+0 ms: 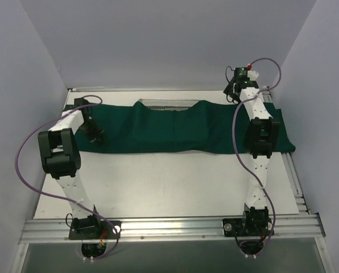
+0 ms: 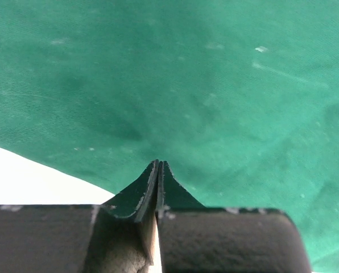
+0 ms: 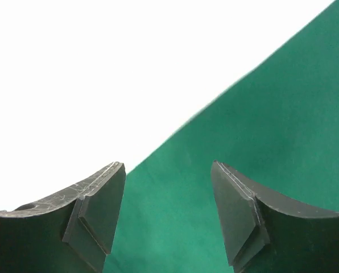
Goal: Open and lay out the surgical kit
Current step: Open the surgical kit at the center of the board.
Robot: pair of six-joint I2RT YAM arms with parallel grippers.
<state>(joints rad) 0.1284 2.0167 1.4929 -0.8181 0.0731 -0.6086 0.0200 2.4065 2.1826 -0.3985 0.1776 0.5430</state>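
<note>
This looks like a robotics lab test cell. A slotted aluminium rail (image 1: 169,227) runs along the near edge of a white table (image 1: 175,182). 2 robot arms, the left arm (image 1: 67,165) and the right arm (image 1: 257,165), are bolted onto that rail. Purple cables (image 1: 20,165) loop up from the arm bases at the rail. Plain pale walls (image 1: 169,40) box the table in on 3 sides: left of, right of and far beyond the rail.

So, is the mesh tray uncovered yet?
Mostly covered: the green drape lies over the wire-mesh tray, with only its far rim showing.
</note>
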